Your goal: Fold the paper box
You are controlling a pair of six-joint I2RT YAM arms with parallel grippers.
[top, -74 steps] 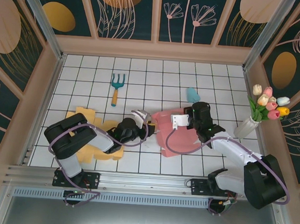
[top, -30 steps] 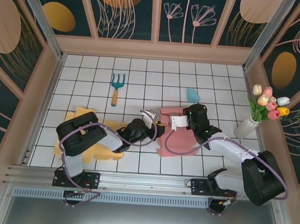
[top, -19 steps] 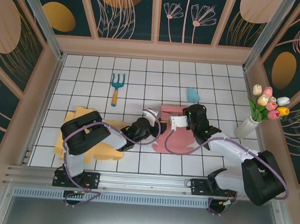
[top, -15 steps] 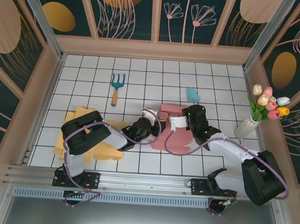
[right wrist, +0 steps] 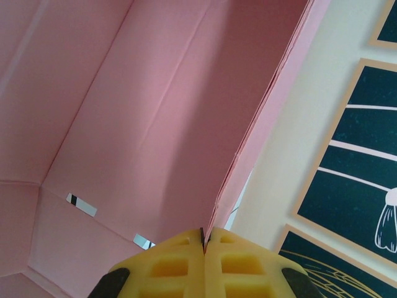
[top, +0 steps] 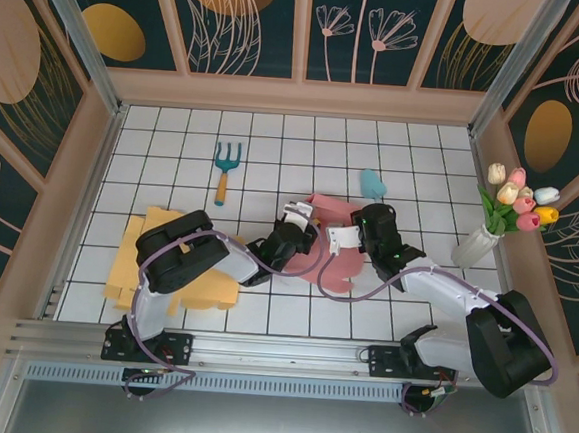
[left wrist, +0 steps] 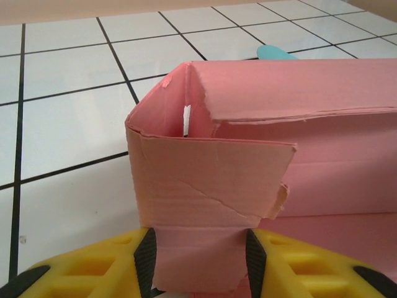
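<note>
Cardboard, pink and creased: the paper box [top: 332, 209] stands half-erected mid-tabletop [top: 174, 157], walls raised. The left claw [left wrist: 197, 254], reaching in low, is part open around a corner flap. The right claw [right wrist: 203, 239] is clamped tight on a wall's edge.

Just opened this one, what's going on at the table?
Both arms are working on a pink box in the middle of the tiled table. The left gripper has a corner flap of the box between its fingers, and that corner stands upright. The right gripper is shut on the edge of one side wall. The box is partly formed, not yet closed. A yellow sheet lies flat to the left.
</note>
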